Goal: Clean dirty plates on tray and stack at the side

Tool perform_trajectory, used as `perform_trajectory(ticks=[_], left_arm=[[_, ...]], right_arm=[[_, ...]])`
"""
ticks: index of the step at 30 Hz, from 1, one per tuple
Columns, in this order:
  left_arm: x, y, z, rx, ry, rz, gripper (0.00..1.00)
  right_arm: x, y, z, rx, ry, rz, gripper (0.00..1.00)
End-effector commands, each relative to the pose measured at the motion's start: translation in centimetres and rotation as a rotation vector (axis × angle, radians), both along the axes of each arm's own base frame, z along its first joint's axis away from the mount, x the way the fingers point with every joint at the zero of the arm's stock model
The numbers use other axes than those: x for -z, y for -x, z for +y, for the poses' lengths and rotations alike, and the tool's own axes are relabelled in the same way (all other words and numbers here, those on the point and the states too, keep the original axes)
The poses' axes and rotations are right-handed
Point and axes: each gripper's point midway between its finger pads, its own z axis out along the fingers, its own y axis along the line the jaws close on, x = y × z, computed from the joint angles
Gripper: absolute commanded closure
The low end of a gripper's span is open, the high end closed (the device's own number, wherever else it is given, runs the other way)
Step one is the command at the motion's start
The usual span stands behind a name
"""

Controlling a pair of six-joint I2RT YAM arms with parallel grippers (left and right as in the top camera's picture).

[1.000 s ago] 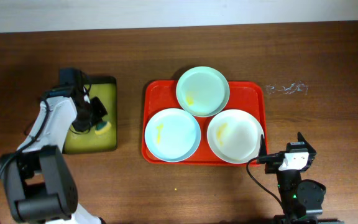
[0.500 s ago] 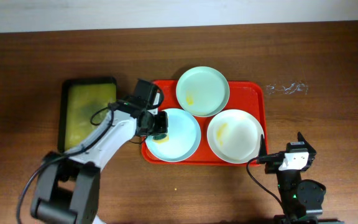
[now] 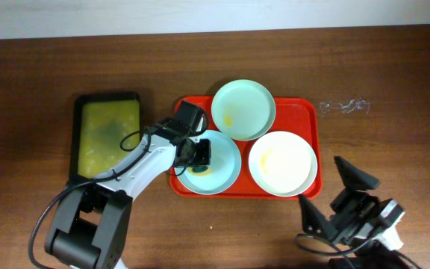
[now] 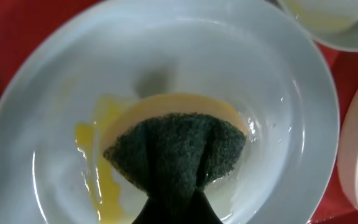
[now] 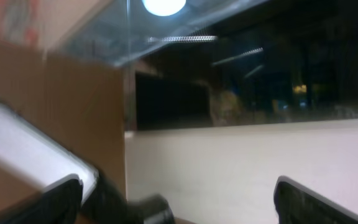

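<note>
The red tray [image 3: 310, 119] holds three plates. The pale blue plate [image 3: 224, 166] is at its front left, the mint green plate [image 3: 243, 110] at the back and the white plate [image 3: 281, 163] at the front right. My left gripper [image 3: 198, 155] is shut on a dark green and yellow sponge [image 4: 176, 149] and presses it onto the pale blue plate [image 4: 166, 56], beside a yellow smear [image 4: 107, 168]. The mint green and white plates also carry yellow smears. My right gripper [image 3: 336, 198] is open and empty, near the table's front right, off the tray.
A black tray with a yellow-green inside [image 3: 107, 134] lies left of the red tray. The right wrist view faces up at a pale wall and a ceiling light [image 5: 163, 5], with both fingers [image 5: 185, 205] wide apart. A scuff mark [image 3: 343, 107] lies right of the red tray.
My left gripper carried the sponge from the black tray to the pale blue plate and further onto it. My right arm has swung and tilted from its rest pose.
</note>
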Motion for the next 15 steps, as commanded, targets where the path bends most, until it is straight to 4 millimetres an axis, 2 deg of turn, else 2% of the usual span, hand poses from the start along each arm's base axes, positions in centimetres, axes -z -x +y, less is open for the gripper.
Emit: perform_trajectory(ticks=[1, 2, 3, 5, 6, 7, 9, 10, 12, 14, 15], left_arm=[[0.4, 0.1, 0.3, -0.010, -0.008, 0.012, 1.00], [0.4, 0.1, 0.3, -0.010, -0.008, 0.012, 1.00], [0.4, 0.1, 0.3, -0.009, -0.008, 0.012, 1.00], [0.3, 0.1, 0.2, -0.009, -0.007, 0.011, 1.00], [0.4, 0.2, 0.3, -0.009, -0.010, 0.016, 1.00], [0.4, 0.3, 0.3, -0.009, -0.011, 0.019, 1.00], [0.4, 0.3, 0.3, -0.009, -0.011, 0.019, 1.00], [0.4, 0.2, 0.3, -0.009, -0.010, 0.016, 1.00], [0.4, 0.2, 0.2, -0.009, -0.008, 0.013, 1.00], [0.4, 0.2, 0.2, -0.009, -0.008, 0.013, 1.00], [0.4, 0.2, 0.2, -0.009, -0.008, 0.013, 1.00]], right_arm=[[-1.6, -2.0, -1.2, 0.136, 0.130, 0.394, 0.01], [-0.1, -3.3, -1.2, 0.126, 0.188, 0.601, 0.01], [0.6, -4.0, 0.0, 0.035, 0.203, 0.735, 0.01], [2.0, -4.1, 3.4, -0.259, 0.207, 0.887, 0.01], [3.5, -5.8, 4.8, -0.412, 0.177, 0.984, 0.02], [6.4, -7.4, 4.4, -0.391, 0.153, 1.128, 0.26], [13.8, -9.2, 2.2, -0.105, 0.187, 1.448, 0.28], [15.1, -9.5, 2.3, -0.057, 0.203, 1.502, 0.30], [17.1, -10.2, 3.5, -0.013, 0.220, 1.569, 0.35], [20.9, -11.1, 6.8, 0.015, 0.282, 1.656, 0.39], [23.0, -11.4, 9.0, 0.006, 0.303, 1.697, 0.47]])
